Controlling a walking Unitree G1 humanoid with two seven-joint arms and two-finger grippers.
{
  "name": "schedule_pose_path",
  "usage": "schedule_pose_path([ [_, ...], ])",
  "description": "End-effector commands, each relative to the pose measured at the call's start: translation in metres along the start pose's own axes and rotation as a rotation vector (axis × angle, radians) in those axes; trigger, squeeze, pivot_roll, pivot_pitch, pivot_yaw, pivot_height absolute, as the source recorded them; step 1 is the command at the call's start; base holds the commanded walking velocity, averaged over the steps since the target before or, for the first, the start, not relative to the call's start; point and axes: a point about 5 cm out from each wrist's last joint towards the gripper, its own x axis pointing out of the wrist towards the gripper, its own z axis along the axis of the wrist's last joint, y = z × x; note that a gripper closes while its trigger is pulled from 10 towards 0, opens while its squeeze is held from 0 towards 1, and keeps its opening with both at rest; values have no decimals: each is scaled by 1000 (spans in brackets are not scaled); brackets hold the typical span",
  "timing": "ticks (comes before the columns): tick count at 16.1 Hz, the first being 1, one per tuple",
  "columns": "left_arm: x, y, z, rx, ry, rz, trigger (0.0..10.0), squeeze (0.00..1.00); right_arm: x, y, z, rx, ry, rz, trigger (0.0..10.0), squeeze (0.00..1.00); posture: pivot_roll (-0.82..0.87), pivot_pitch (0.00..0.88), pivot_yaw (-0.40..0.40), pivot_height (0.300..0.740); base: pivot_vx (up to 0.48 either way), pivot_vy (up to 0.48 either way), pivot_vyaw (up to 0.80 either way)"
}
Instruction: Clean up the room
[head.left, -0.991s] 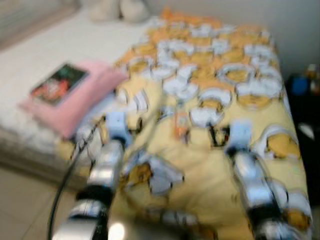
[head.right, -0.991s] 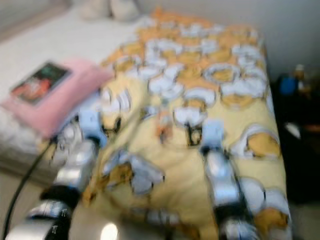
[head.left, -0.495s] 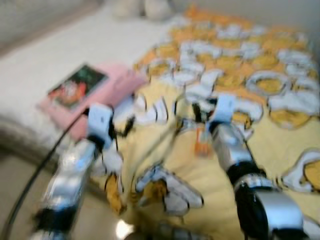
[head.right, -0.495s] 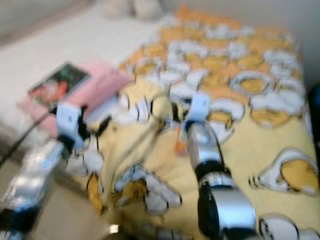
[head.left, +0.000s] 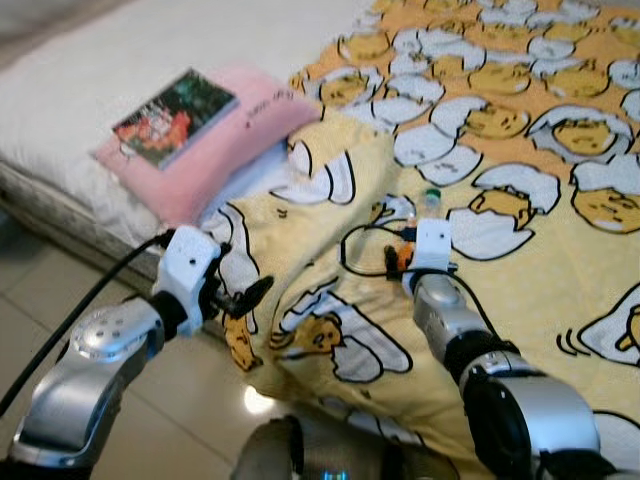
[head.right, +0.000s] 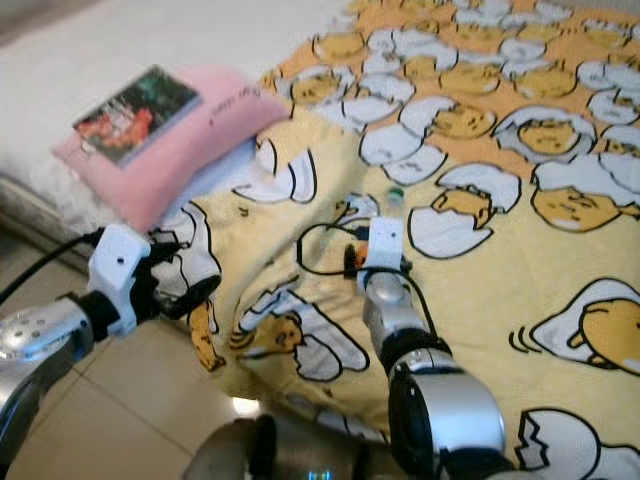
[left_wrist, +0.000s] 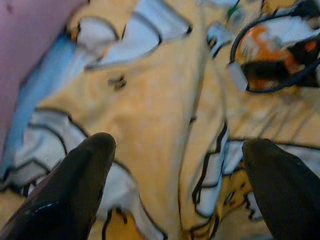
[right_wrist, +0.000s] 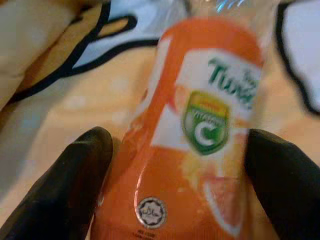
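Orange bottle (right_wrist: 195, 135) between right gripper (right_wrist: 175, 165) fingers (right_wrist: 75, 180).

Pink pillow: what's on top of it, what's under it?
A book lies flat on the pink pillow. Under it is the white mattress; the yellow blanket lies beside its lower corner.

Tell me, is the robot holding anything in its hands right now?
Not yet. The right hand has its open fingers on either side of the orange bottle, around its labelled middle, not squeezing it. The left hand is open over the yellow blanket.
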Motion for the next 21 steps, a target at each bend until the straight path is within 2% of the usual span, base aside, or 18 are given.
schedule_pose_path([
  [1, -5, 3, 0, 4, 13, 29, 10000, 0, -1, 2, -8, 19, 51, 13, 9647, 0, 371, 280, 62, 740, 0, 0, 0],
  [2, -3, 1, 1, -7, 13, 30, 10000, 0, -1, 0, -10, 43, 73, 17, 0, 0, 358, 278, 46, 740, 0, 0, 0],
  [4, 0, -2, 2, -26, 6, 25, 10000, 0, 0, -3, -7, 48, 76, 27, 0, 0, 345, 274, 44, 740, 0, 0, 0],
  [10, 7, -4, -3, -19, 33, 10, 10000, 0, 2, -2, 4, 138, 64, 44, 0, 0, 327, 257, 57, 740, 0, 0, 0],
  [12, 11, -5, -3, -20, 30, 4, 10000, 0, 2, -1, 6, 140, 52, 50, 0, 0, 321, 243, 55, 740, 0, 0, 0],
  [13, 19, -7, -3, -28, 17, -2, 10000, 0, 3, -1, 10, 118, 26, 54, 0, 0, 303, 211, 47, 740, 0, 0, 0],
  [15, 31, -14, -2, -52, -14, -14, 10000, 0, 5, -6, 31, 76, -77, 38, 0, 0, 273, 155, 29, 740, 0, 0, 0],
  [17, 47, -24, 0, -74, -61, -33, 10000, 0, 2, -24, 77, 41, -334, -31, 0, 0, 224, 74, 7, 740, 0, 0, 0],
  [18, 53, -26, 0, -83, -76, -41, 10000, 0, -2, -31, 89, 34, -415, -50, 0, 0, 210, 51, 3, 740, 0, 0, 0],
  [19, 68, -31, 1, -110, -107, -53, 10000, 0, -13, -44, 113, 4, -592, -71, 0, 0, 166, 0, -4, 740, 0, 0, 0],
  [20, 78, -35, 1, -105, -114, -56, 10000, 0, -23, -49, 123, -28, -695, -76, 0, 0, 142, 0, -9, 740, 0, 0, 0],
  [21, 81, -36, 1, -94, -114, -55, 10000, 0, -27, -50, 125, -38, -729, -76, 0, 0, 142, 0, -9, 740, 0, 0, 0],
])
